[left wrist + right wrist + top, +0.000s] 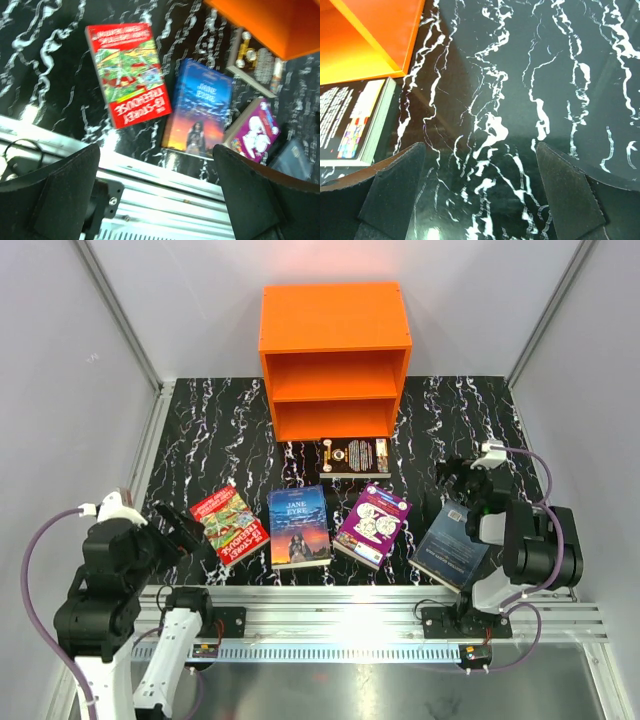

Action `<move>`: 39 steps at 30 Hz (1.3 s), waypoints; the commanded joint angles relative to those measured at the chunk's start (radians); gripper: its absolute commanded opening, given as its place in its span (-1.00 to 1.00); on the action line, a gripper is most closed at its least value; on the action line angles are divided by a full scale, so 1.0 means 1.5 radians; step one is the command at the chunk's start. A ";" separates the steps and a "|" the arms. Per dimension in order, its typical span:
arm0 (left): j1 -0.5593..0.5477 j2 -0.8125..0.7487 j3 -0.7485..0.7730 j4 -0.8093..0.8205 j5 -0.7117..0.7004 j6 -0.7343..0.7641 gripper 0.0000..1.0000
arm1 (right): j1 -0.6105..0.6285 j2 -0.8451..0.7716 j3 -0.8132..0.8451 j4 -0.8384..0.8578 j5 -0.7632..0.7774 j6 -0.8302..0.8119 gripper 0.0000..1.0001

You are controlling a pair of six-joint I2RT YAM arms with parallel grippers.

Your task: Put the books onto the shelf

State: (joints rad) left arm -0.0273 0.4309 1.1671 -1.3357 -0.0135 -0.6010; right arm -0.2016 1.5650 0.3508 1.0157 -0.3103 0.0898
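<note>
Pick-up is the step in hand, as I judge it: all five books lie flat on the black marbled table (200,430) and none is on the shelf (335,315), whose two compartments show nothing inside from above. The left gripper (156,150) hangs with its jaws wide and holds nothing, above the near edge of the table, with the red-green book (230,524) just ahead of it. The right gripper (480,147) is likewise wide and empty, over bare table to the right of the shelf. The shelf is a bright orange box with one horizontal divider, standing at the far middle of the table with its open face toward the arms. The black book with gold ornament (355,456) lies just in front of it. The other four lie in a loose row nearer the arms: the red-green one at the left, then the blue Jane Eyre (299,527), the purple book with white circles (372,524), and the dark blue-grey book (450,545) at the right, partly hidden by the right arm. All are lying flat, so the next move probably calls for getting a finger under an edge, perhaps by sliding a book to the table's rim, then turning it to fit a compartment.
</note>
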 commanded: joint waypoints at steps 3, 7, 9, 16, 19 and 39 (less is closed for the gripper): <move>0.000 0.097 0.007 0.046 0.040 0.039 0.97 | 0.063 -0.109 0.080 -0.177 0.196 -0.006 0.99; 0.001 0.129 -0.080 0.165 0.167 0.036 0.97 | 0.063 -0.266 0.317 -0.615 0.204 0.184 0.99; 0.000 0.142 -0.122 0.225 0.153 -0.002 0.98 | 0.062 -0.292 0.371 -0.701 0.248 0.467 1.00; -0.044 0.274 -0.260 0.463 0.230 -0.063 0.97 | 0.205 -0.388 0.328 -0.853 0.025 0.672 1.00; -0.088 0.347 -0.275 0.523 0.227 -0.060 0.98 | 0.235 -0.440 0.285 -0.970 0.059 0.675 1.00; -0.438 0.911 0.028 0.689 0.251 -0.062 0.97 | 0.241 -0.298 0.185 -1.113 -0.068 0.537 0.99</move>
State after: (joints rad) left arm -0.6655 1.7382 1.1515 -0.3424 0.3157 -0.6819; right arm 0.1509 1.0893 0.5762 -0.6338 -0.3855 0.9726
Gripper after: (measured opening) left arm 0.987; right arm 0.994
